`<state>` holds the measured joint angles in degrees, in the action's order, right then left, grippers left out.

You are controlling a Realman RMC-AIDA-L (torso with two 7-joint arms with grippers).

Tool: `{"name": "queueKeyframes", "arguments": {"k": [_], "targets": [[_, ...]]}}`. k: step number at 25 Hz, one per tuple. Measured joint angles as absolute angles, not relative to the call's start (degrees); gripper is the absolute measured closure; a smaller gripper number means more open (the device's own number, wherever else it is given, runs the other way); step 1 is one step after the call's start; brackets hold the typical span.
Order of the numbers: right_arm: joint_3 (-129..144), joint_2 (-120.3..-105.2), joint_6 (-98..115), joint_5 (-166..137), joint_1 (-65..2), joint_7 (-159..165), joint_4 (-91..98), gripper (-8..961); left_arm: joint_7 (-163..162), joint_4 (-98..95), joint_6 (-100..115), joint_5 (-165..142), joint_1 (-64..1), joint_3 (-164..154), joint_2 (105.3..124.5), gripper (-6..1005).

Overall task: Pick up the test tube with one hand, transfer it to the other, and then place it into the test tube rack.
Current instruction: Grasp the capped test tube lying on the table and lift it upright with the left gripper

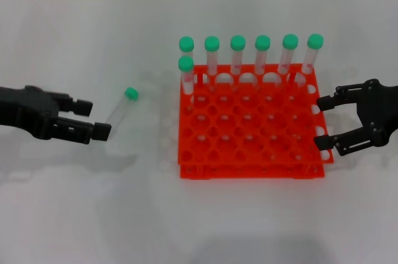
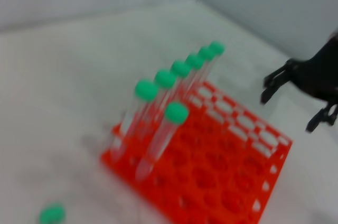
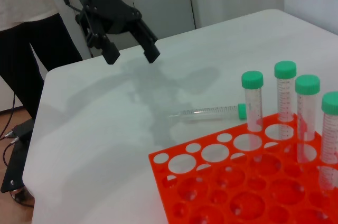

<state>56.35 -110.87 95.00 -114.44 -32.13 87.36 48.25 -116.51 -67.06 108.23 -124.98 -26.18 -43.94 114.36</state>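
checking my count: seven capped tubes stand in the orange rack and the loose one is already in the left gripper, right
Not quite: the loose test tube lies on the table, just ahead of the open left gripper, which holds nothing. The head view shows it. Seven capped tubes do stand in the test tube rack.

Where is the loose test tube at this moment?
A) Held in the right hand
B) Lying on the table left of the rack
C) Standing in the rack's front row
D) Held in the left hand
B: the test tube lies flat on the table, between the open left hand and the test tube rack.
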Motion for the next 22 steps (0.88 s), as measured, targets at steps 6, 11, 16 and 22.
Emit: {"name": "queueKeyframes", "arguments": {"k": [6, 11, 16, 22], "targets": [[56.4, -110.91, 94.7, -114.4, -32.4, 86.8, 48.3, 101, -134.4, -70.6, 109.0, -131.4, -29.0, -50.1, 114.21, 150], [56.4, -110.91, 94.3, -114.4, -32.4, 85.8, 48.2, 101, -139.9, -70.7, 107.9, -138.4, -31.8, -51.4, 114.39, 151], [56.7, -110.99, 94.6, -114.4, -32.5, 85.8, 48.1, 101, -142.9, -70.3, 105.2, -142.7, -33.8, -51.6, 114.45, 152], [57.1, -111.34, 94.7, -114.4, -32.5, 85.8, 48.2, 102, -143.4, -67.9, 102.5, -148.4, -35.4, -51.6, 115.46, 153]]}}
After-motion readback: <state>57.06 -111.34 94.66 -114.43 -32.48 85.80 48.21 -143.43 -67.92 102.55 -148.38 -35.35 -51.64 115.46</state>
